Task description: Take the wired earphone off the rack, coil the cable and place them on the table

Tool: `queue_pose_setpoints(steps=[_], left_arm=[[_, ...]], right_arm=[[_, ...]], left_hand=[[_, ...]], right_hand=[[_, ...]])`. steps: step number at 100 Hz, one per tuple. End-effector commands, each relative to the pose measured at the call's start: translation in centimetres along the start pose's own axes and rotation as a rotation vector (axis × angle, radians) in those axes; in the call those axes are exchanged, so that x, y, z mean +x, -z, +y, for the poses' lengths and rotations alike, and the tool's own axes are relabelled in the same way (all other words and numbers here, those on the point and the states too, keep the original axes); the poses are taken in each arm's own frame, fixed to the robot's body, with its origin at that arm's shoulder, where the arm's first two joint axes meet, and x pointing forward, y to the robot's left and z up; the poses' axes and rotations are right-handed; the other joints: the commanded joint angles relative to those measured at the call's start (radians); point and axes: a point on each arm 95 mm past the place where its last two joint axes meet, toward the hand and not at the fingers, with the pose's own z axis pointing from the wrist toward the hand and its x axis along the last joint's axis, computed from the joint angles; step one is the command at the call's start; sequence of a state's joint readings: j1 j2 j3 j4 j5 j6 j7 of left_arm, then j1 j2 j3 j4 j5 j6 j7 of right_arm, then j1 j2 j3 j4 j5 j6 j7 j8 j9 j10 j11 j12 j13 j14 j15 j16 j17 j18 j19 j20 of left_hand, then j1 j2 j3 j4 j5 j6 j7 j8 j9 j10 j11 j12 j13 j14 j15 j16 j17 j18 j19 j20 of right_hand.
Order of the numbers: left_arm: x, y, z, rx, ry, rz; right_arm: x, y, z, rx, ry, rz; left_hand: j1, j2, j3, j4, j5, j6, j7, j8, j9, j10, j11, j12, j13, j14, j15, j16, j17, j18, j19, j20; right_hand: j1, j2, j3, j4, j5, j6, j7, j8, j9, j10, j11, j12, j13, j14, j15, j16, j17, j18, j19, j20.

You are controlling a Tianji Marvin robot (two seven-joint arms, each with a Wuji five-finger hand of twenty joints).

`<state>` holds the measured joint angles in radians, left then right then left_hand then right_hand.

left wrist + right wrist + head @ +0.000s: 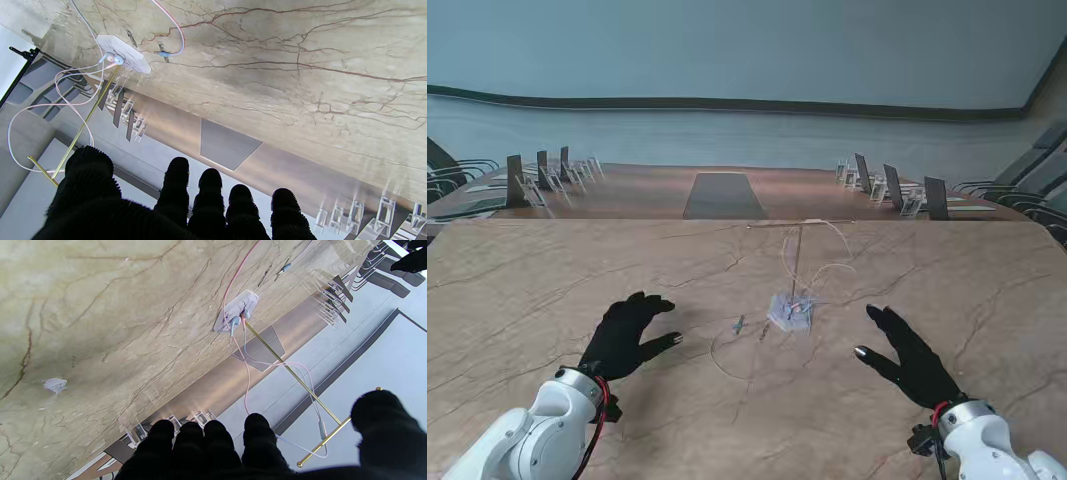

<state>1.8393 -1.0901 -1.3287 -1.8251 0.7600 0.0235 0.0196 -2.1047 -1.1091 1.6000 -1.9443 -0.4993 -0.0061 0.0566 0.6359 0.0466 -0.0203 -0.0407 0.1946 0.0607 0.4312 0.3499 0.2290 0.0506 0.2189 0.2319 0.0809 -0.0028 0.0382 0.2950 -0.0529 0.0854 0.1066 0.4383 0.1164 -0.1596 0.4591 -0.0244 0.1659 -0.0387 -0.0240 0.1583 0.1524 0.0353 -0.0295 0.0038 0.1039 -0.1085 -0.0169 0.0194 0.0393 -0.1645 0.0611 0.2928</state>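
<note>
flanking the rack (796,262) and its draped earphone cable (832,270), left hand (627,335) and right hand (912,356) spread empty.

Rack (795,262) upright mid-desk (547,290), base (789,312) nearer to me. Earphone cable (832,270) draped over crossbar, trailing onto desk left of base; plug (739,324) lying just left of base. Left robot hand (627,335) well left of rack, right robot hand (912,355) right of it, both apart from cable.
</note>
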Motion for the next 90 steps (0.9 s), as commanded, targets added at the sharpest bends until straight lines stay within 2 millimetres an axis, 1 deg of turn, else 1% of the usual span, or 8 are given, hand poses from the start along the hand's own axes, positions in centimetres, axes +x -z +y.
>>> queue_pose_setpoints(steps=[1,36,38,42,49,57,76,90], left_arm=[[0.1,0.1,0.2,-0.004,0.008,-0.002],[0.2,-0.1,0.2,-0.013,0.004,0.016],[0.2,-0.1,0.2,-0.015,0.004,0.017],[0.2,-0.1,0.2,-0.017,0.004,0.018],[0.2,-0.1,0.3,-0.017,0.002,0.018],[0.2,-0.2,0.3,-0.018,0.006,0.018],[0.3,-0.3,0.2,-0.030,-0.001,0.017],[0.3,-0.6,0.2,-0.034,0.000,0.016]], right_arm=[[0.2,0.0,0.0,0.003,-0.001,0.000],[0.1,-0.3,0.4,0.006,0.022,0.005],[0.1,-0.3,0.5,0.006,0.022,0.005],[0.1,-0.4,0.5,0.003,0.018,0.007],[0.2,-0.6,0.6,-0.005,-0.001,0.008],[0.2,-0.8,0.7,-0.008,-0.012,0.007],[-0.3,-1.6,1.7,-0.026,0.042,0.010],[-0.6,-2.4,3.0,-0.043,0.076,0.017]], left_hand=[[-0.010,0.044,0.001,0.007,-0.024,-0.021,-0.028,-0.006,-0.035,-0.029,-0.018,-0.006,-0.035,-0.031,-0.014,-0.011,-0.003,-0.027,-0.019,-0.014],[-0.005,0.044,0.001,0.008,-0.019,-0.022,-0.026,-0.002,-0.034,-0.026,-0.013,-0.003,-0.034,-0.030,-0.013,-0.011,-0.003,-0.026,-0.017,-0.014],[-0.005,0.044,0.001,0.007,-0.020,-0.022,-0.026,-0.002,-0.035,-0.025,-0.013,-0.003,-0.035,-0.031,-0.013,-0.011,-0.003,-0.027,-0.017,-0.014],[-0.004,0.044,0.002,0.008,-0.018,-0.020,-0.025,-0.001,-0.033,-0.026,-0.012,-0.003,-0.034,-0.029,-0.013,-0.011,-0.003,-0.025,-0.017,-0.014],[-0.002,0.045,0.002,0.008,-0.015,-0.020,-0.024,0.000,-0.034,-0.026,-0.011,-0.002,-0.035,-0.028,-0.012,-0.009,-0.004,-0.025,-0.016,-0.013],[0.001,0.044,0.002,0.008,-0.010,-0.019,-0.022,0.002,-0.032,-0.026,-0.008,0.000,-0.034,-0.028,-0.011,-0.008,-0.003,-0.024,-0.015,-0.012],[0.003,0.048,0.001,0.007,-0.009,-0.018,-0.021,0.005,-0.032,-0.024,-0.003,0.002,-0.035,-0.028,-0.009,-0.004,-0.004,-0.024,-0.014,-0.010],[0.005,0.048,0.002,0.007,-0.005,-0.019,-0.018,0.007,-0.032,-0.027,-0.002,0.002,-0.034,-0.030,-0.009,-0.003,-0.004,-0.023,-0.014,-0.010]], right_hand=[[0.010,0.039,-0.024,-0.032,-0.008,-0.020,0.001,0.014,-0.029,0.011,-0.013,-0.003,-0.029,-0.012,-0.017,-0.007,-0.007,-0.023,-0.016,0.018],[0.033,0.030,-0.025,-0.030,-0.010,-0.018,0.000,0.040,-0.028,0.020,-0.010,0.005,-0.027,0.006,-0.010,0.007,-0.009,-0.015,-0.003,0.031],[0.041,0.027,-0.031,-0.029,-0.012,-0.017,-0.002,0.061,-0.029,0.022,-0.010,0.020,-0.028,0.011,-0.012,0.035,-0.024,-0.013,0.026,0.062],[0.053,0.019,-0.030,-0.027,-0.011,-0.016,-0.002,0.070,-0.027,0.026,-0.008,0.027,-0.027,0.021,-0.009,0.046,-0.027,-0.010,0.038,0.074],[0.092,-0.004,-0.040,-0.026,-0.019,-0.004,0.006,0.171,-0.014,0.062,0.023,0.105,-0.030,0.069,0.014,0.177,-0.069,0.014,0.147,0.184],[0.127,-0.017,-0.051,-0.029,-0.021,-0.007,0.005,0.203,-0.002,0.069,0.044,0.103,-0.029,0.079,0.032,0.229,-0.080,0.020,0.184,0.223],[0.143,-0.015,-0.060,-0.019,-0.020,0.002,-0.001,0.218,0.012,0.106,0.136,0.106,0.001,0.138,0.166,0.292,-0.038,0.075,0.271,0.248],[0.150,-0.020,-0.059,-0.017,-0.024,0.009,0.010,0.264,0.012,0.124,0.188,0.124,0.006,0.166,0.245,0.303,-0.030,0.113,0.338,0.252]])
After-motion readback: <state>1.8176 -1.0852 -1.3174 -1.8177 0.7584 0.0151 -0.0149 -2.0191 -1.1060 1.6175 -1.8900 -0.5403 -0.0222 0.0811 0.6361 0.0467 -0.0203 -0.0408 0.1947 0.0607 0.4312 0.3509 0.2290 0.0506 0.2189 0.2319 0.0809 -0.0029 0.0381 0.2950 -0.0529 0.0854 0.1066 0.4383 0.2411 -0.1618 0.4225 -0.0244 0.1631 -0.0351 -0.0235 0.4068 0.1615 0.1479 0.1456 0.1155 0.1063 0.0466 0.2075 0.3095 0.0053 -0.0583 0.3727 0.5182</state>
